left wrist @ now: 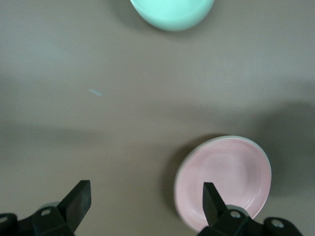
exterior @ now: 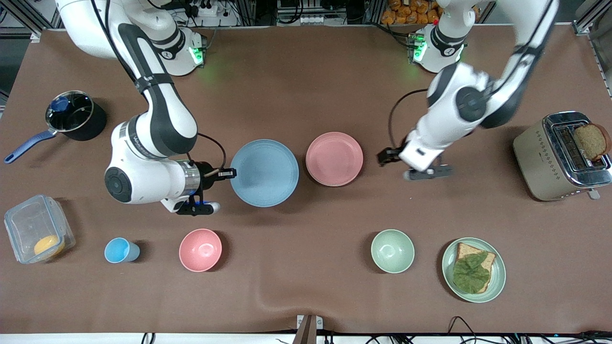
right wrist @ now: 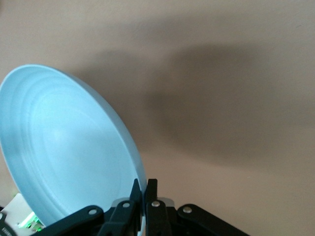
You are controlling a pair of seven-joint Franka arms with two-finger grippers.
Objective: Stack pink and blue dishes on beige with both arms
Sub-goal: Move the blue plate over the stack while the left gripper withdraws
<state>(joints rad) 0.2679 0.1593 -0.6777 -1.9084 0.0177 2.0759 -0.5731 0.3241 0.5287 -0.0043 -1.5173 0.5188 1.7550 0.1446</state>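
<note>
My right gripper (exterior: 228, 173) (right wrist: 145, 189) is shut on the rim of the blue plate (exterior: 265, 173) (right wrist: 64, 152), on the edge toward the right arm's end of the table. It holds that plate tilted above the cloth. Beside it, toward the left arm's end, lies the pink plate (exterior: 334, 158) (left wrist: 231, 177). A thin pale rim (left wrist: 183, 167) shows round its edge in the left wrist view. Apart from that rim, no beige plate shows. My left gripper (exterior: 408, 166) (left wrist: 145, 196) hangs open and empty just beside the pink plate.
Nearer the front camera stand a light-blue cup (exterior: 122, 250), a pink bowl (exterior: 200, 250), a green bowl (exterior: 392, 251) (left wrist: 172, 12) and a green plate with bread and lettuce (exterior: 495, 282). A dark pot (exterior: 76, 114), a clear box (exterior: 38, 229) and a toaster (exterior: 559, 155) are at the table's ends.
</note>
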